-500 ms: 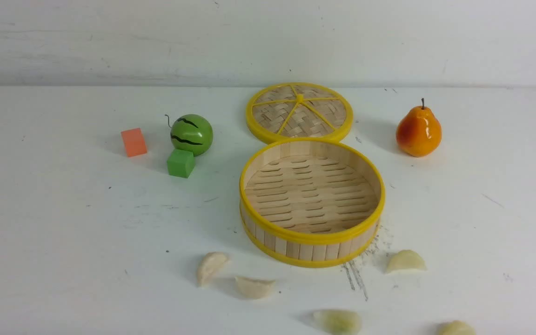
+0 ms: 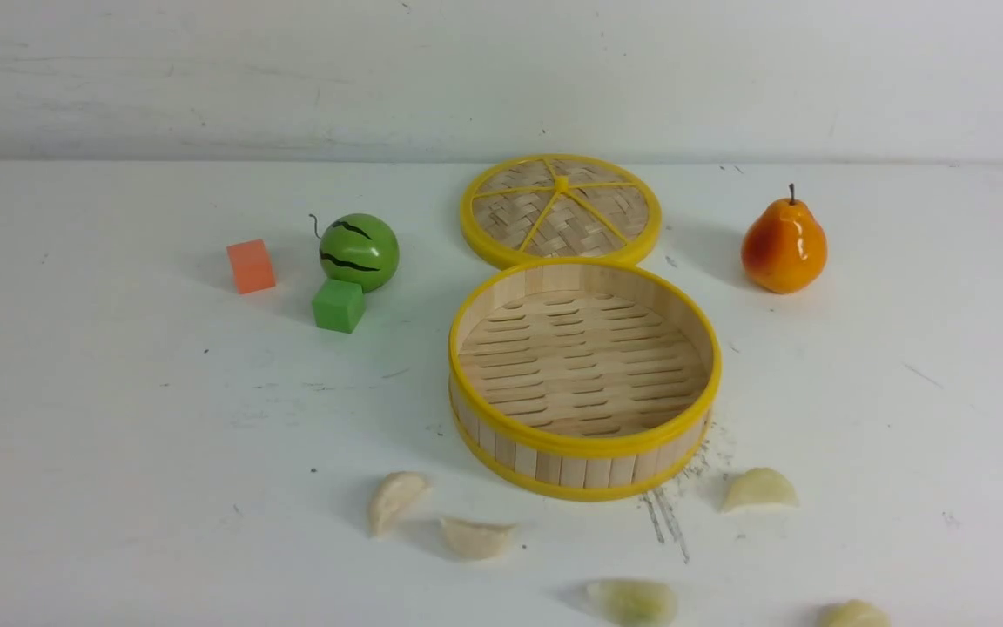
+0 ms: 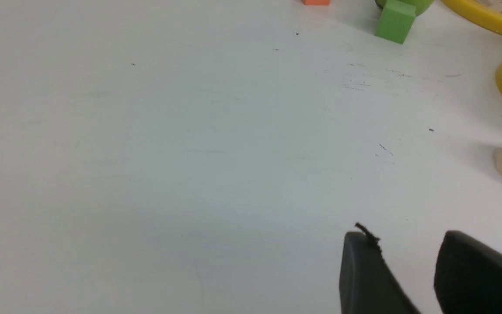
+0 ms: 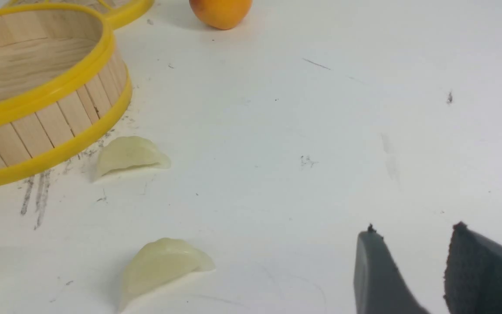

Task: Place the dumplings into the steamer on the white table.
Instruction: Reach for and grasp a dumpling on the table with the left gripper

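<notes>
No writing, labels or numbers readable anywhere

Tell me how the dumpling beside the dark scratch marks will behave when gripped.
The dumpling looks glossy, so it may slip when squeezed. It lies flat-edged on the white table, so a push likely slides it rather than rolls it. Its crisp crescent suggests stiffness.

Brightly, evenly lit from the right; softly shadowed left of the pear and steamer; slightly blurred in wrist views.

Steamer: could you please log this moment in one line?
steamer: empty | dumplings: five on white table | left gripper: open, empty | right gripper: open, empty
</notes>
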Controlling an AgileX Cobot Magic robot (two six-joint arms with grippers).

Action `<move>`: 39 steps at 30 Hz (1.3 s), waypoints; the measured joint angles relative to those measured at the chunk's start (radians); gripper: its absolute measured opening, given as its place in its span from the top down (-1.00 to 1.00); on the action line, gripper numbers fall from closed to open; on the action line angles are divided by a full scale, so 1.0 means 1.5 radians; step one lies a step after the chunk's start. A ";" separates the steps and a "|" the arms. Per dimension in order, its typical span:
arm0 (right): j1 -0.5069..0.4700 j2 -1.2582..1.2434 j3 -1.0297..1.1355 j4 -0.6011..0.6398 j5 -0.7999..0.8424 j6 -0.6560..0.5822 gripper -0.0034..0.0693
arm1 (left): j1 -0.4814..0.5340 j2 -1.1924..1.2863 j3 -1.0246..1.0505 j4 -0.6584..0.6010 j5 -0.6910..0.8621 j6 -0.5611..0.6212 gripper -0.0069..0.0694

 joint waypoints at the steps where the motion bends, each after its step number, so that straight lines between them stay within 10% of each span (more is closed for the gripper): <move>1: 0.000 0.000 0.000 0.000 0.000 0.000 0.25 | 0.000 0.000 0.000 0.000 0.000 0.000 0.20; 39: 0.000 0.000 0.000 0.010 0.000 0.000 0.25 | 0.000 0.000 0.000 0.000 0.000 0.000 0.20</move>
